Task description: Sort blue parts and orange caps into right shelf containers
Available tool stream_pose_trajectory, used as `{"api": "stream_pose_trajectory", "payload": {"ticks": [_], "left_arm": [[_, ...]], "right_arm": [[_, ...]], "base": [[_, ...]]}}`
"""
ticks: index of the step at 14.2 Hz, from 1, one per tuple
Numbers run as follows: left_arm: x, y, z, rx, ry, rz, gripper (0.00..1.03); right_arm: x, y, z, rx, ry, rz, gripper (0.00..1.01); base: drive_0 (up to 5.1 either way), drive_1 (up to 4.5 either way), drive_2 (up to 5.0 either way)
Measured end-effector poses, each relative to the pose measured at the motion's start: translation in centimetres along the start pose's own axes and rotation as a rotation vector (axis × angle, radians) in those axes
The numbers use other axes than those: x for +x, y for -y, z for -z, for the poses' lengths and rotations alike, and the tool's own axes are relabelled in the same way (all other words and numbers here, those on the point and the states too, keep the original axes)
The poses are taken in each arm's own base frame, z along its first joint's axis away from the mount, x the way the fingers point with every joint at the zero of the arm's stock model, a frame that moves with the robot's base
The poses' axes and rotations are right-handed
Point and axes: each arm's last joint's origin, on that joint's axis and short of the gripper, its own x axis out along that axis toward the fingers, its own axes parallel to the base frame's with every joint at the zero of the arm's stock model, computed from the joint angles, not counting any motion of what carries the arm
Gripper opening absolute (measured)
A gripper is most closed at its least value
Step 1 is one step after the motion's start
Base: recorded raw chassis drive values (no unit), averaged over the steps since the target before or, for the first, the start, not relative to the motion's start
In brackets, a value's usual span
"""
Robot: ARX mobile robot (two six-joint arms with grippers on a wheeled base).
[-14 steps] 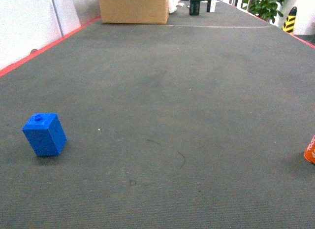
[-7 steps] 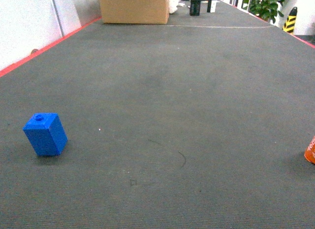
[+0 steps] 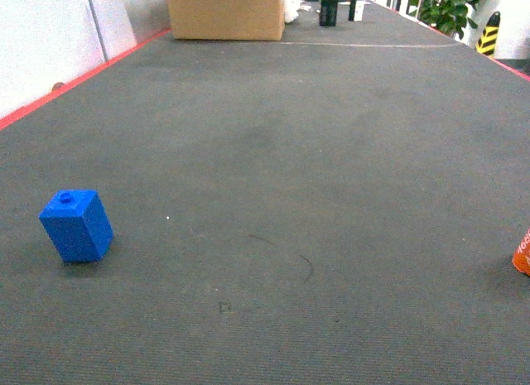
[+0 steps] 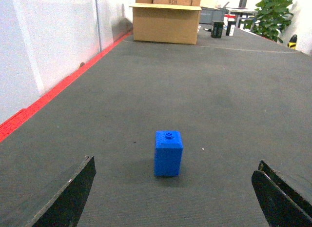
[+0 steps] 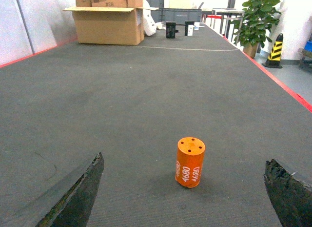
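A dark grey carpeted floor [image 3: 331, 153] fills nearly the whole head view, edged by a red strip [image 3: 74, 83] along the white wall [image 3: 41, 37] at the upper left. At the top of the frame sits a brown cardboard box [image 3: 224, 12] — open-flapped in the left wrist view [image 4: 165, 23] — with two small dark objects [image 3: 329, 11] standing just to its right. A leafy green plant [image 3: 447, 6] and a yellow-and-black striped post [image 3: 489, 33] occupy the upper right corner.
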Motion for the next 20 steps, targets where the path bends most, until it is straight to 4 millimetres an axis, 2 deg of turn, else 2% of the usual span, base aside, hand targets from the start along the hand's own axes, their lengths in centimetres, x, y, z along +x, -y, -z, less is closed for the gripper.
{"api": "stream_pose_trajectory", "payload": {"ticks": [20], "left_arm": [[0.00,0.00,0.00,0.000,0.000,0.000,0.98]], "right_arm": [[0.00,0.00,0.01,0.000,0.000,0.000,0.98]], "base": [[0.0,0.00,0.0]]}}
